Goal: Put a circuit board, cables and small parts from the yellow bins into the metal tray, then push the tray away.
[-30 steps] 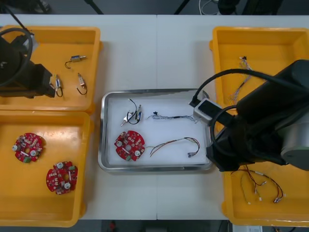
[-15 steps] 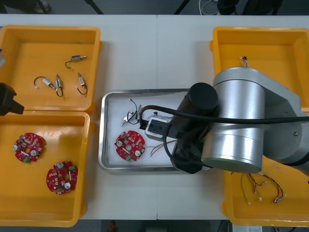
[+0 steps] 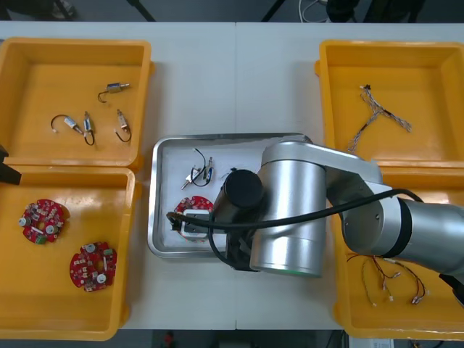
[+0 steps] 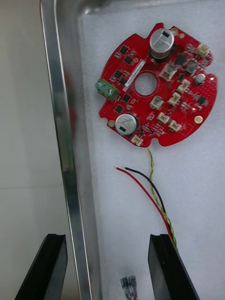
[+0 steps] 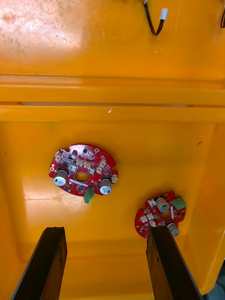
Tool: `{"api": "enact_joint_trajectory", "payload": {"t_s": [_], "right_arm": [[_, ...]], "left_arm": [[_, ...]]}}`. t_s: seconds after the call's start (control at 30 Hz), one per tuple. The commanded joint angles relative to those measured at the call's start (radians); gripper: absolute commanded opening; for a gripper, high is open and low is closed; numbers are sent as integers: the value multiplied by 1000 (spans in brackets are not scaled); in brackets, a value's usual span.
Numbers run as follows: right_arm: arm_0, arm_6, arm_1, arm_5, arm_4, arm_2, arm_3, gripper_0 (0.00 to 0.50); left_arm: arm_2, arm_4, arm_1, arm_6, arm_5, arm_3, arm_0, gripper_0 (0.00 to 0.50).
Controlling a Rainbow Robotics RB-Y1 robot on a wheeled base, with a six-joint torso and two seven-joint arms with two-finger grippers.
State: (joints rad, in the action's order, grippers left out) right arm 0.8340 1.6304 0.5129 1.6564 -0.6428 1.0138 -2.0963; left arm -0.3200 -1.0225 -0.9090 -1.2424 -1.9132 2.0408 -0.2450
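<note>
Table (image 3: pixel 239 80): metal tray (image 3: pixel 155 217) long axis L-R; right gripper (image 4: pixel 108 240) apart astride its rim, left gripper (image 5: pixel 105 233) apart over boards (image 5: pixel 83 169).

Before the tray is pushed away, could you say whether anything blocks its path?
Nothing visible does: the table beyond the metal tray lies bare between the yellow bins. The right tool straddles the tray's rim, open.

Bright, even overhead light leaves only faint shadows on the counter (image 3: pixel 239 80). The tray (image 4: pixel 60 117) gleams with streaky reflections along its rim, and pale glare blotches the yellow bin (image 5: pixel 33 28).
</note>
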Motion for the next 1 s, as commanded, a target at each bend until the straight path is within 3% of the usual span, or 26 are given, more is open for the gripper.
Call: {"api": "enact_joint_trajectory", "payload": {"t_s": [0.03, 0.63, 0.87, 1.0], "right_arm": [[33, 39, -24, -17, 41, 83, -5, 500], [33, 40, -125, -18, 130, 175, 133, 500], [33, 43, -133, -47, 203, 229, 162, 500], [33, 45, -134, -50, 203, 232, 171, 500]], "left_arm": [[-37, -8, -44, -72, -7, 35, 30, 500], [-37, -5, -45, -72, -7, 35, 32, 500], [-37, -5, -45, -72, -7, 35, 32, 500], [-37, -5, -45, -72, -7, 35, 32, 500]]}}
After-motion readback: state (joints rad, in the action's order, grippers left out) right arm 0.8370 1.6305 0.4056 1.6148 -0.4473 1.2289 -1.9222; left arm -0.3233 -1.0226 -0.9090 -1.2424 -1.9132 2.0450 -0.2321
